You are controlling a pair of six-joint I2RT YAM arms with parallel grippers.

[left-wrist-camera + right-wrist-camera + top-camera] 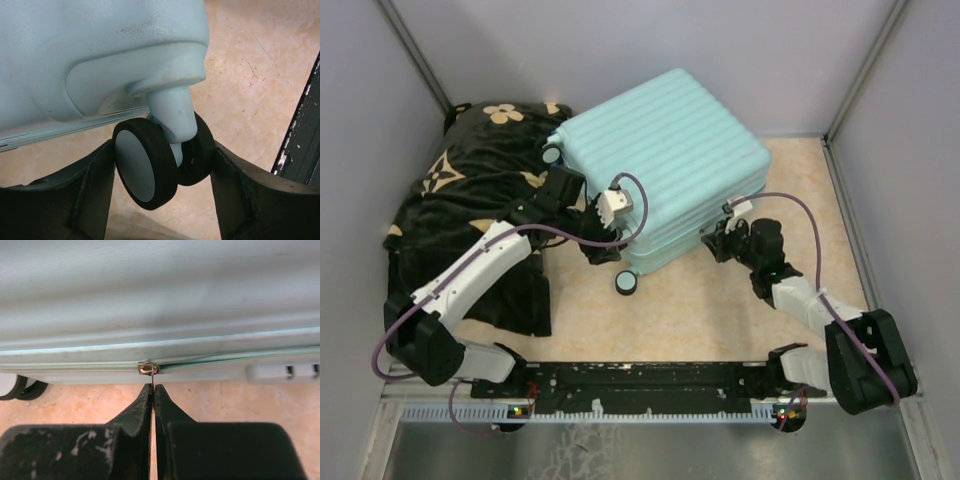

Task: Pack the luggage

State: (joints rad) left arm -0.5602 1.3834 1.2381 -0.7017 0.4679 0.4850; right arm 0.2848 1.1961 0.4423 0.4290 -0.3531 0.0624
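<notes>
The luggage lies flat and closed on the surface, its shell running from the centre toward 12 o'clock in the top view. It looks rigid, smooth and bulky. The ribbed shell gives two fingers nothing to pinch, so it is probably better dragged or pivoted than lifted, with small protruding parts as the handholds.

Both are in use. At the case's 7 o'clock corner, the left end effector clamps a twin wheel, one finger against each side. On the 4 o'clock edge, the right end effector is pinched tight on the thin zip pull hanging from the slider.

Only the wrist views show these grips. Only the top view shows the blanket at 9 o'clock.
</notes>
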